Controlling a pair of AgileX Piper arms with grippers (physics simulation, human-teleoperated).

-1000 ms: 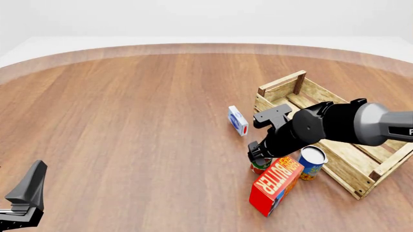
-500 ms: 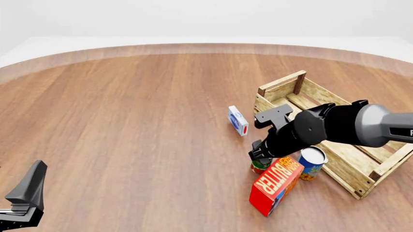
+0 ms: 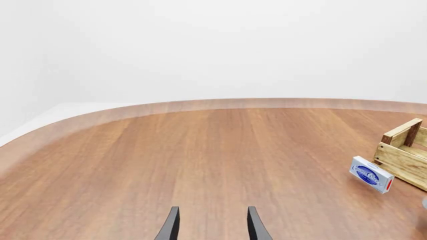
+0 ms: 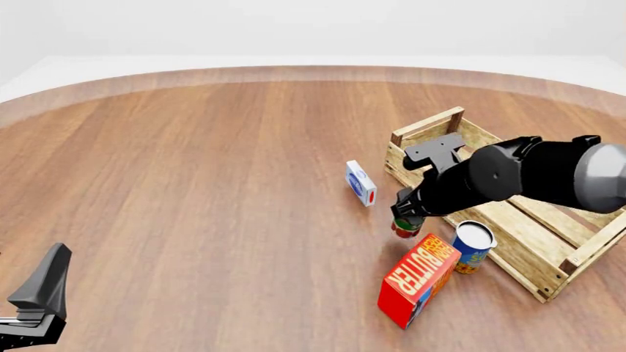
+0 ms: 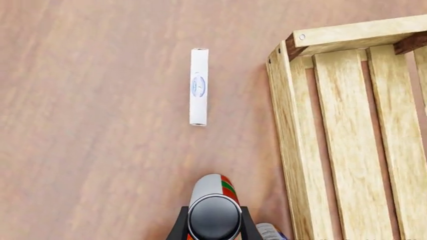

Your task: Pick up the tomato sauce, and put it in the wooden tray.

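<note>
Right pincer (image 4: 406,218) is clenching the tomato sauce (image 4: 405,227) by its rigid, smooth sides near the top; the wooden tray (image 5: 347,135) is lying just beside it.

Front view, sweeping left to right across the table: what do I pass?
Left end effector → small blue and white box → tomato sauce held by the right end effector → blue and orange can → wooden tray.

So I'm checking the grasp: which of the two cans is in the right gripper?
The red and green can, clamped in the right gripper beside the crate. The blue and orange can stands free by the butter box.
</note>
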